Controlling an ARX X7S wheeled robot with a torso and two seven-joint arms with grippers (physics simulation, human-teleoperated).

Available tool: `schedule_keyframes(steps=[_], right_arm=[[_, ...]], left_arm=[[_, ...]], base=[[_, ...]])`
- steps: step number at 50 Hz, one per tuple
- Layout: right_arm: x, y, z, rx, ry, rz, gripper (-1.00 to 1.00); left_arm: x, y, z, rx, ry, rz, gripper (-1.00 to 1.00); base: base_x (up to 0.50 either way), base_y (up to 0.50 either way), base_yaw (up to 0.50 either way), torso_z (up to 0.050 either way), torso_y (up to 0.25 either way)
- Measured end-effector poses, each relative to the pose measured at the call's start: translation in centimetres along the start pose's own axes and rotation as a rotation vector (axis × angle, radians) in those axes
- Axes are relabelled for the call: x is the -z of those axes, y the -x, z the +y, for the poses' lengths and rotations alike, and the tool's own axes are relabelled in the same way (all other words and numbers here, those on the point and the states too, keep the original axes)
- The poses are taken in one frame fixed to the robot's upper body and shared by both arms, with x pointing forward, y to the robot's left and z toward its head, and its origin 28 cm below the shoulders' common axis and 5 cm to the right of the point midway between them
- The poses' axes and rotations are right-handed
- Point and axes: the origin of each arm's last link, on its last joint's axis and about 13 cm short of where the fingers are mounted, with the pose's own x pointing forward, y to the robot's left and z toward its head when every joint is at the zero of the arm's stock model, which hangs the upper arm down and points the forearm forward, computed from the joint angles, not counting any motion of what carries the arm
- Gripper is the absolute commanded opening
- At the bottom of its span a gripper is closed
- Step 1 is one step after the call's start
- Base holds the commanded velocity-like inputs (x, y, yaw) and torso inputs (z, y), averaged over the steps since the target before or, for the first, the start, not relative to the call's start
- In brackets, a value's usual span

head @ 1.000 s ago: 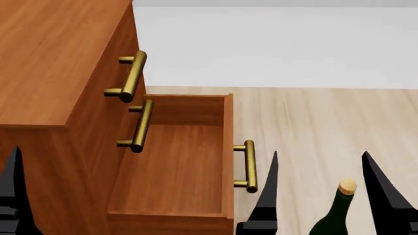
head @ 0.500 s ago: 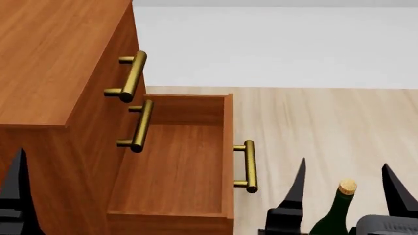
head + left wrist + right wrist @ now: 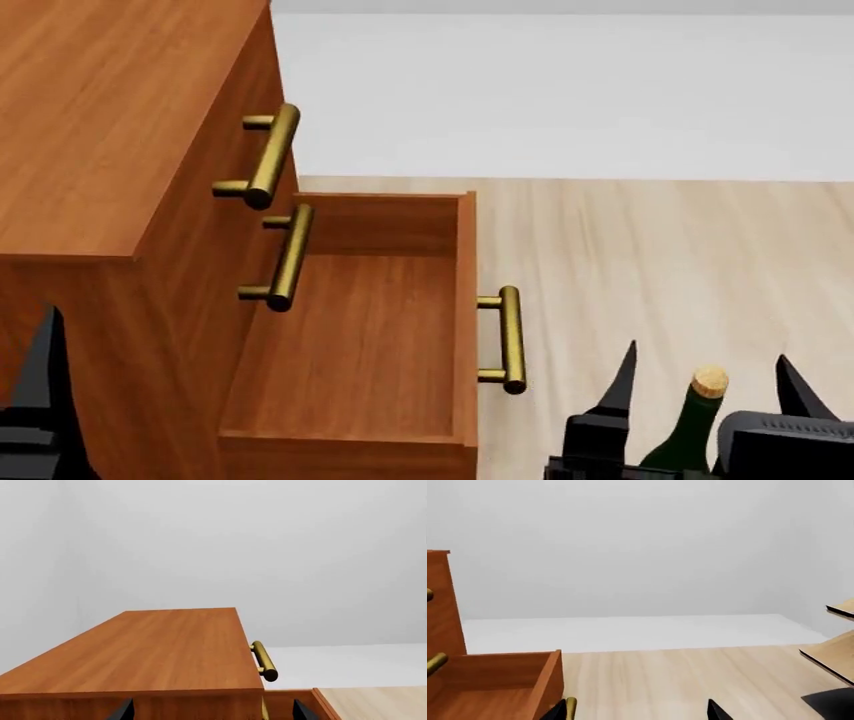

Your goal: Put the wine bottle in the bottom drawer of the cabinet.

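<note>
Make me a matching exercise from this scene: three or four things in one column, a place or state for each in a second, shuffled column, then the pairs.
Things:
1. bottom drawer
2. wine bottle
3. top drawer handle
4. left gripper

Places or states:
A. standing on the table
B. pulled out, nothing inside
C. low beside the cabinet's side
D. on a closed drawer front

Pairs: 1-B, 2-A, 3-D, 4-C

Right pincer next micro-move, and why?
Probably keep moving the right pincer toward the wine bottle: its open tips flank the neck in the head view, and the bottom drawer stands pulled out and empty. Depth alignment can't be confirmed.
</note>
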Motion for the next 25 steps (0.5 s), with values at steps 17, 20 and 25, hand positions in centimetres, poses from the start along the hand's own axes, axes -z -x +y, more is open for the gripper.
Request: schedule_keyframes(steps=[17, 20, 25], right_arm=[[1.8, -1.5, -0.4, 0.028, 0.001, 0.064, 1.00], [2.0, -1.8, -0.5, 0.034, 0.000, 0.075, 1.00], [2.3, -2.2, -0.6, 0.038, -0.009, 0.093, 1.00]], left_arm=[[0.2, -0.1, -0.1, 0.005, 0.002, 0.007, 1.00], [0.2, -0.1, -0.1, 0.006, 0.002, 0.008, 1.00], [0.2, -0.1, -0.2, 0.010, 0.002, 0.010, 1.00]], base=[[0.00, 0.00, 0.00, 0.000, 0.000], [0.00, 0.00, 0.00, 0.000, 0.000], [0.00, 0.00, 0.00, 0.000, 0.000]])
